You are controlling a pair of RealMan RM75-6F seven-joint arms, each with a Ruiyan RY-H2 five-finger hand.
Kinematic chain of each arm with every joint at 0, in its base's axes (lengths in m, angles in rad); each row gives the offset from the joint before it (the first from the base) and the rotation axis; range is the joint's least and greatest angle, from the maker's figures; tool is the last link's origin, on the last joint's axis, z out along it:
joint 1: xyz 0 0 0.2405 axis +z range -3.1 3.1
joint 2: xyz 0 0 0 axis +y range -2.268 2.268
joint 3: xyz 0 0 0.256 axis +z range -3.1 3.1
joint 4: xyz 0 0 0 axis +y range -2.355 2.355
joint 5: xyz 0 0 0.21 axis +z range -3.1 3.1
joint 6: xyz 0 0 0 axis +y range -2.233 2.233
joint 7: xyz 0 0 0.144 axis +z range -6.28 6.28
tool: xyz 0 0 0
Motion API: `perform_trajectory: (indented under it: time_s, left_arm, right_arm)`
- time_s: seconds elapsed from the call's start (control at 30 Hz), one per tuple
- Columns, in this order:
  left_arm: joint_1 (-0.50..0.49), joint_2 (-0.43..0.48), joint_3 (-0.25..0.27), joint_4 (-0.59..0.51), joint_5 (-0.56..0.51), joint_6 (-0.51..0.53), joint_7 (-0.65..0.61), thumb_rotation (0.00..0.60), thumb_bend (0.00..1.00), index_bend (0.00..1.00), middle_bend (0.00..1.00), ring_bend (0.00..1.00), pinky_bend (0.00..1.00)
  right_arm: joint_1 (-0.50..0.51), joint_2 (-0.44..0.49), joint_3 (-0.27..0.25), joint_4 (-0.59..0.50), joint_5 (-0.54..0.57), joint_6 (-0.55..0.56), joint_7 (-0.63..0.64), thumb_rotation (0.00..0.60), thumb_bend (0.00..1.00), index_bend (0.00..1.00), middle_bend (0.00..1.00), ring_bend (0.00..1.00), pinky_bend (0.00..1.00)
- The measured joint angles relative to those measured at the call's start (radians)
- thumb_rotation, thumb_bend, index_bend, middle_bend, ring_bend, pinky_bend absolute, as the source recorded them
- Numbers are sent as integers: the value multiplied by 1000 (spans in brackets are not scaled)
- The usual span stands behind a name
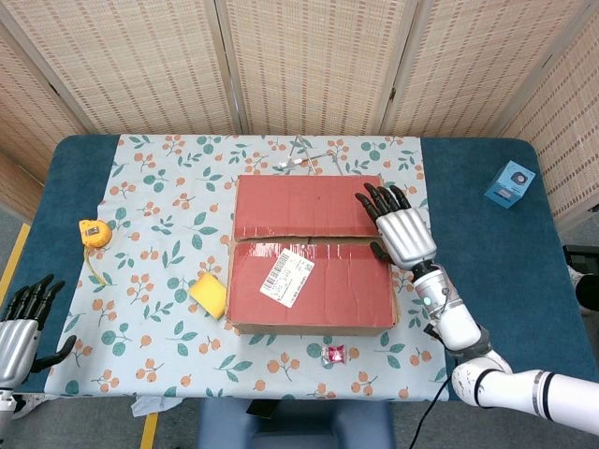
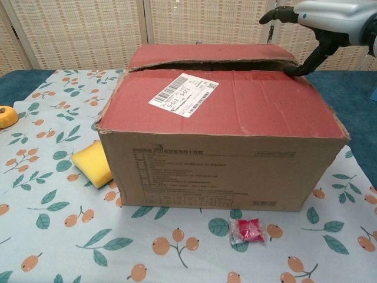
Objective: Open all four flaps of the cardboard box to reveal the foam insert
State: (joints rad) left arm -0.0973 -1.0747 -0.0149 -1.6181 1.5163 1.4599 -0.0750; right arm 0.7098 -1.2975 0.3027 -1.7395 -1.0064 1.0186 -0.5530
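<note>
Box (image 1: 312, 253) under, perhaps touching, right robot hand (image 1: 402, 231)

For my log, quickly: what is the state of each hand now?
Left hand: open, holding nothing, by the table's near-left corner.
Right hand: open, fingers spread over the cardboard box, thumb at the flap seam.

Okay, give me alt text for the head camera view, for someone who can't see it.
A closed cardboard box with red top flaps sits on a floral cloth, the robot's right hand over its right edge, fingers spread. The left hand waits at the table's near left corner; a yellow sponge, tape measure and small blue box lie around.
</note>
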Motion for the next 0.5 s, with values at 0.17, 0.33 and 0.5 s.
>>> perform_trajectory:
  time_s: [0.17, 0.33, 0.5]
  left_arm:
    - [2, 2, 2, 0, 7, 3, -9, 600, 378, 0, 0, 0, 0]
    - [1, 2, 2, 3, 8, 2, -16, 600, 378, 0, 0, 0, 0]
    - [0, 5, 1, 7, 3, -3, -33, 600, 378, 0, 0, 0, 0]
  right_arm:
    - [24, -19, -9, 24, 24, 0, -18, 600, 412, 0, 0, 0, 0]
    - [65, -49, 5, 79, 66, -8, -21, 600, 412, 0, 0, 0, 0]
    - [94, -43, 44, 80, 86, -3, -2, 600, 413, 0, 0, 0, 0]
